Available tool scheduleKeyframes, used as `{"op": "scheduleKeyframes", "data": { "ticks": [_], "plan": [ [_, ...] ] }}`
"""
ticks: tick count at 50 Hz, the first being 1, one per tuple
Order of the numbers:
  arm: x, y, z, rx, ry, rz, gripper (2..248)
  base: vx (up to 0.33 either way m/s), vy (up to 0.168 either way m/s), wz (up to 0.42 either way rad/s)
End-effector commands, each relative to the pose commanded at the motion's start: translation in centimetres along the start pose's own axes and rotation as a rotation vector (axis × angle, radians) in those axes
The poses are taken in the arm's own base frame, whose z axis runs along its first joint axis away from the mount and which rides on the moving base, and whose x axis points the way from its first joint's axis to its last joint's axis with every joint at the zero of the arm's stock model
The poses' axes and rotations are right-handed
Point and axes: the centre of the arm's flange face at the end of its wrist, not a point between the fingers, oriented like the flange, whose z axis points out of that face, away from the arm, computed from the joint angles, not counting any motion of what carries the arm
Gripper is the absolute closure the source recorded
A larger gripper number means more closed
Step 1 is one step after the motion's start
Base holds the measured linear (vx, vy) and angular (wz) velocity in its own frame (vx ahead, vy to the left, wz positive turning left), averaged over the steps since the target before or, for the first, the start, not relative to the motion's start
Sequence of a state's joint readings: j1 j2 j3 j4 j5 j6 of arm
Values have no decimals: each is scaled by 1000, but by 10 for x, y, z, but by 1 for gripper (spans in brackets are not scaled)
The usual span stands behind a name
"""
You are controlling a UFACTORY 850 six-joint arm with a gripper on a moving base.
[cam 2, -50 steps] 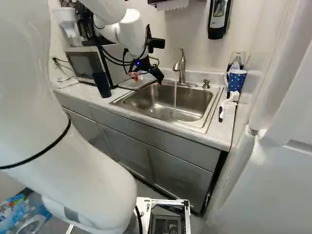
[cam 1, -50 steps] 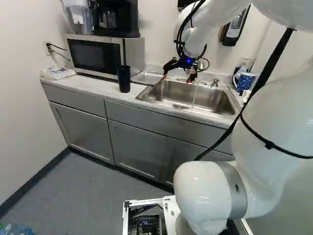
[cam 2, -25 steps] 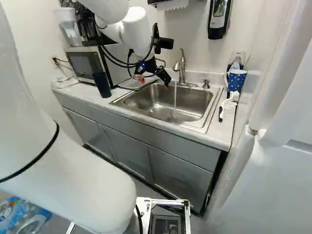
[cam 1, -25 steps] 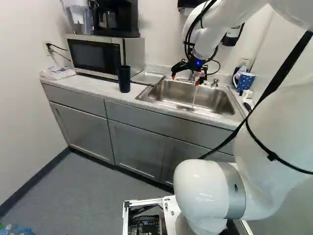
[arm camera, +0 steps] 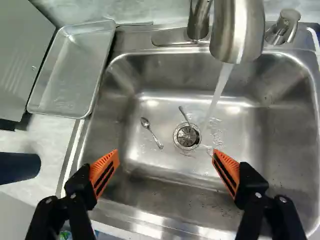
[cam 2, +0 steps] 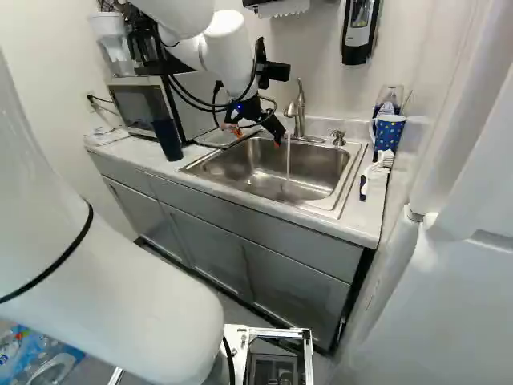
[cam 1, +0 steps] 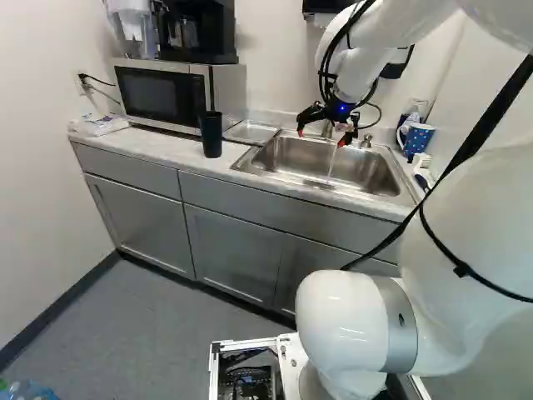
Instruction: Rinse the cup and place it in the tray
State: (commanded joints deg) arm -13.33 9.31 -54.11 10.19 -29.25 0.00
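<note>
Rinsing seemed only set up — water [arm camera: 218, 91] ran, our gripper [arm camera: 165, 153] hung spread over the sink [arm camera: 272, 125] — and we next needed to straddle and grasp the dark cup [cam 1: 211, 136].

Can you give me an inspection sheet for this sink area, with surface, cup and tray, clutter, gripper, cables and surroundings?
Surface: counter light; sink wet, water running from the faucet.
Job's things: dark cup upright on the counter; tray between microwave and sink, nothing in it.
Clutter: spoon in the sink; thin metal handle at the drain; brush near the blue mug.
Gripper: gripper open above the sink, holding nothing.
Cables: black cables looped along the arm; cord at the wall outlet.
Surroundings: microwave, soap dispenser.
People: nothing seen.
</note>
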Motion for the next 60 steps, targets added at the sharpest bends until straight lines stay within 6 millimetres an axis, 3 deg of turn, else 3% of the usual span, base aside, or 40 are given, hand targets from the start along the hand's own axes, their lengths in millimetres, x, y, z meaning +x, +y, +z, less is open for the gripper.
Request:
{"op": "scheduleKeyframes", "data": {
  "ticks": [19,60],
  "plan": [
    [0,-6,1,7,-2,-11,3,0,0,0],
    [-7,-75,9,92,-29,-138,3,0,0,0]
  ]
}}
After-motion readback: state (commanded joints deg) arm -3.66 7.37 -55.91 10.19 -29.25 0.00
